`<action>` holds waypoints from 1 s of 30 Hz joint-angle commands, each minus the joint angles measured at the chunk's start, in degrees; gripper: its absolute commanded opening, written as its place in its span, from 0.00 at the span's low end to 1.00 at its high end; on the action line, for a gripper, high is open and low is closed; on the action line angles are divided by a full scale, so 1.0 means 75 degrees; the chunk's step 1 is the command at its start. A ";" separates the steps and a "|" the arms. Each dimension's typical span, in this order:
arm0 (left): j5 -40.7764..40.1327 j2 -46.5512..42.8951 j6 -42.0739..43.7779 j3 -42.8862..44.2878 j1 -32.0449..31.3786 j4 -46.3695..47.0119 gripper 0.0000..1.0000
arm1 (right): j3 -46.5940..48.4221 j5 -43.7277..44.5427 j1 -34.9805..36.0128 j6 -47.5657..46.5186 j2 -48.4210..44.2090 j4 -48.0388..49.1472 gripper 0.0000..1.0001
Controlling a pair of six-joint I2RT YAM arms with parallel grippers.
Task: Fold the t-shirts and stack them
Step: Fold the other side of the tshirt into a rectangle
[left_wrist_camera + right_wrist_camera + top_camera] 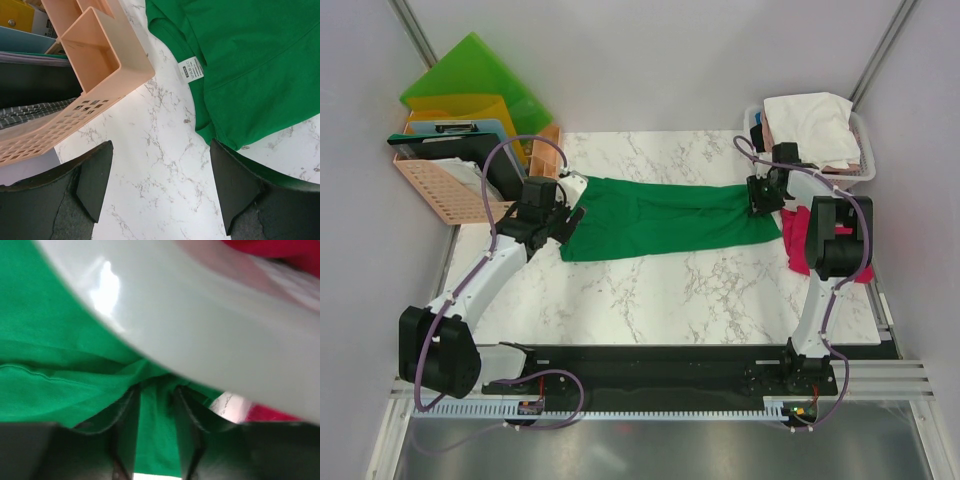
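Held left gripper (567, 218) wide open at centre-left, arm angled from lower left; right gripper partly open at green t-shirt (660, 215), centre-right.

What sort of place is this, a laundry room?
Probably a robot test booth, not a home: two robot arms bolted to a marble-look table, plain grey walls close around it, and a green t-shirt laid out for folding.

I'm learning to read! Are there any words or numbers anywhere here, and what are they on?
White label on the green tee, by its collar: lines of print, too small to read.
No other words, numbers or signs show in any view, except a small printed label by the yellow item in the peach bin.
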 commanded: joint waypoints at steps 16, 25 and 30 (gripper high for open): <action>0.0073 -0.0090 -0.0028 -0.0118 0.0008 0.0299 0.85 | 0.0528 0.0196 0.0053 -0.0157 -0.1010 -0.0381 0.48; 0.0097 -0.0032 -0.0028 -0.0059 0.0008 0.0287 0.85 | 0.0997 0.0184 0.0076 -0.0052 -0.0471 -0.0487 0.48; 0.0050 -0.0090 0.0019 -0.0047 0.0019 0.0252 0.85 | 0.1033 0.0173 0.0076 0.0019 -0.0061 -0.0475 0.46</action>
